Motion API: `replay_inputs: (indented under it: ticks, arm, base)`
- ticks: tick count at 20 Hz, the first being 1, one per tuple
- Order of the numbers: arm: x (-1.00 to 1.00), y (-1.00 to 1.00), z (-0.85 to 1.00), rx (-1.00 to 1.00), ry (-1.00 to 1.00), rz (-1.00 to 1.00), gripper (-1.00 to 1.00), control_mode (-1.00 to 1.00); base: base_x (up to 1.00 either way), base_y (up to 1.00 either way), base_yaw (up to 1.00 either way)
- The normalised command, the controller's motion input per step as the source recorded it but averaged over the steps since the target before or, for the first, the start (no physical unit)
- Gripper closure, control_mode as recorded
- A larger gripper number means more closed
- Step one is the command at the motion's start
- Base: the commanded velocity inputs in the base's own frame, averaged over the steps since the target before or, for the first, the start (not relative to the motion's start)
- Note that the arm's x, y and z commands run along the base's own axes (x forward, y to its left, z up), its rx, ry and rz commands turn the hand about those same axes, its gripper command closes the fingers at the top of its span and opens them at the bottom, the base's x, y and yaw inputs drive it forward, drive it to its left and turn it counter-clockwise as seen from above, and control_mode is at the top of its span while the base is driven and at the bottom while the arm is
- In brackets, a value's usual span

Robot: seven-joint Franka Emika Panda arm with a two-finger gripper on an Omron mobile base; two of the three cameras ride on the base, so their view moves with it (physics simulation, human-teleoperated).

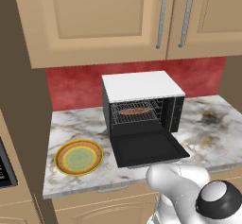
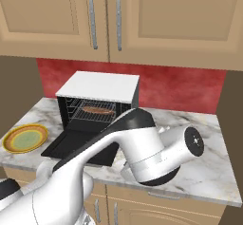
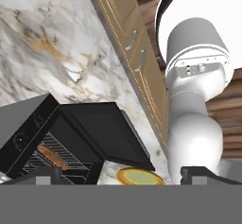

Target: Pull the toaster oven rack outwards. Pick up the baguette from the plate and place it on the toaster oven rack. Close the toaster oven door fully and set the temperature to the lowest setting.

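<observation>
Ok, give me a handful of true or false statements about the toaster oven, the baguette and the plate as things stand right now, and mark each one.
1. The baguette lies on the toaster oven rack inside the toaster oven. True.
2. The toaster oven door is shut. False: it hangs open, lying flat out over the counter.
3. The plate has nothing on it. True.
4. The plate sits on top of the toaster oven. False: it rests on the counter, beside the open door.
5. The end effector is clamped on the baguette. False: its fingers stand wide apart with nothing between them, away from the oven.
</observation>
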Motion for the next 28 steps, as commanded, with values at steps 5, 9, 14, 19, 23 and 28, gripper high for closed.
replay_inputs:
  ticks: [5,9,14,19,23,28]
  arm:
    - [0.02,0.0,-0.22,0.01,-0.08,0.16,-1.0,-1.0]
    - [0.26,0.09,-0.4,0.0,-0.01,0.09,-1.0,-1.0]
    - [0.33,0.11,-0.4,0.0,0.0,0.05,-1.0,-1.0]
    - [0.25,0.08,-0.37,0.0,0.0,0.03,-1.0,-1.0]
    - [0.19,0.04,-0.37,0.01,0.0,0.04,-1.0,-1.0]
    - [0.2,0.03,-0.35,0.03,0.0,0.05,-1.0,-1.0]
  base:
    - [0.0,0.0,0.0]
    - [0.0,0.0,0.0]
    - [0.0,0.0,0.0]
    - [0.0,0.0,0.0]
    - [0.0,0.0,0.0]
    - [0.0,0.0,0.0]
